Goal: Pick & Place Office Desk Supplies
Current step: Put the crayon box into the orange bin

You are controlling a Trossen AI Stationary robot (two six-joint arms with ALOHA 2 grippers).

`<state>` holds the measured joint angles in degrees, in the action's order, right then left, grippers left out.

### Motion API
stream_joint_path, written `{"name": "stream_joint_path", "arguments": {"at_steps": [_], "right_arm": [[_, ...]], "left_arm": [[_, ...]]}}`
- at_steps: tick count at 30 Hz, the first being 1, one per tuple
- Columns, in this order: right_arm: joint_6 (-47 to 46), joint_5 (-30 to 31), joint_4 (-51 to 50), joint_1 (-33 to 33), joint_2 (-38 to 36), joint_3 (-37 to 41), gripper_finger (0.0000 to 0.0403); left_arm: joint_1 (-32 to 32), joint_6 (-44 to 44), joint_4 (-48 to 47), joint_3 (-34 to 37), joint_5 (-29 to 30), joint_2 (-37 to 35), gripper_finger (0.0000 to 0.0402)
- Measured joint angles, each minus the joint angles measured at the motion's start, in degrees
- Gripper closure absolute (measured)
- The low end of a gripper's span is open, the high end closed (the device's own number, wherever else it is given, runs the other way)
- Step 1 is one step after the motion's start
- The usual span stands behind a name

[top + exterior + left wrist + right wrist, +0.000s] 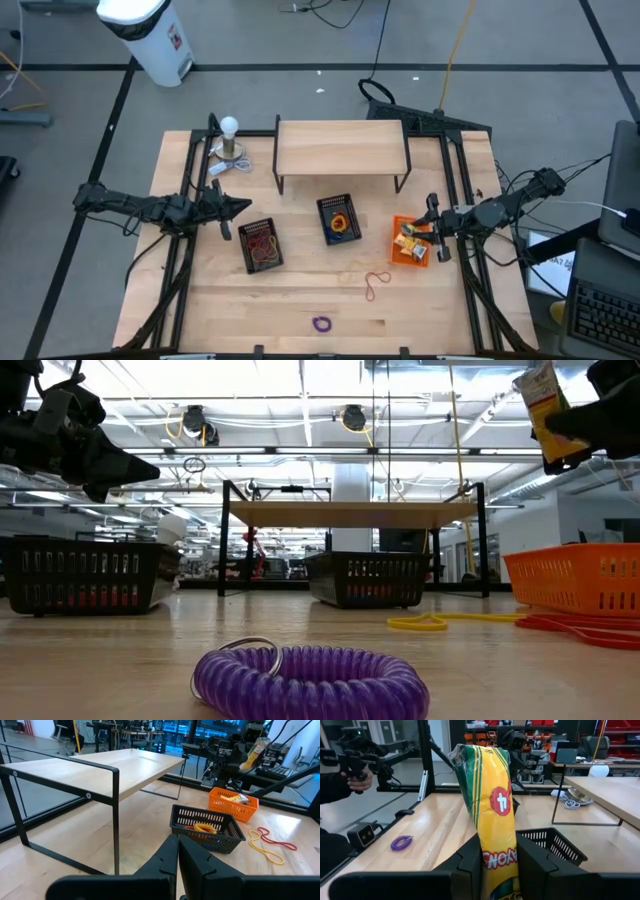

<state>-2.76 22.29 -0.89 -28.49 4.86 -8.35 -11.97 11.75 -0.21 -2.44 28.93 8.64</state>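
Note:
A yellow packet with green stripes (492,805) stands between the fingers of my right gripper (501,865), which is shut on it. It hangs over the far right rim of the orange basket (398,250), where other yellow packets lie. The packet also shows high up in the low view (545,405). My left gripper (238,207) hovers shut and empty at the table's left, beside a black basket of red loops (262,245). A second black basket (339,219) holds orange and yellow loops. Red and yellow loops (375,285) and a purple coil (321,323) lie loose on the table. My right gripper pinches the packet's lower part (495,857) between its two fingers (470,862), one on each side edge. The fingers come in level from the table's right side. The packet stands roughly upright above them, its upper end free, lifted clear of basket and table.
A low wooden shelf on black legs (340,148) stands at the far middle, with a white ball-topped stand (230,140) to its left. In the right wrist view a person's hand (360,780) holds a device beyond the table's near edge.

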Motion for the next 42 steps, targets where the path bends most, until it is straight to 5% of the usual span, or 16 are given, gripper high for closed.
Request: {"name": "stream_joint_path", "arguments": {"at_steps": [9,17,22,29,42], "right_arm": [[2.2,0.4,-4.9,0.0,8.0,-15.3,0.0319],[-7.5,11.0,-36.7,0.1,31.0,-40.2,0.0319],[-18.7,12.2,-56.1,2.3,41.9,-49.0,0.0319],[-27.9,7.1,-64.6,5.4,45.6,-46.8,0.0319],[-34.0,-0.3,-47.4,5.9,45.5,-27.6,0.0319]], "left_arm": [[0.0,0.0,0.0,0.0,0.0,0.0,0.0385],[0.0,0.0,0.0,0.0,0.0,0.0,0.0385],[0.0,0.0,0.0,0.0,0.0,0.0,0.0385],[0.0,0.0,0.0,0.0,-0.1,0.0,0.0385],[0.0,-0.7,0.0,0.0,-0.1,0.0,0.0385]]}}
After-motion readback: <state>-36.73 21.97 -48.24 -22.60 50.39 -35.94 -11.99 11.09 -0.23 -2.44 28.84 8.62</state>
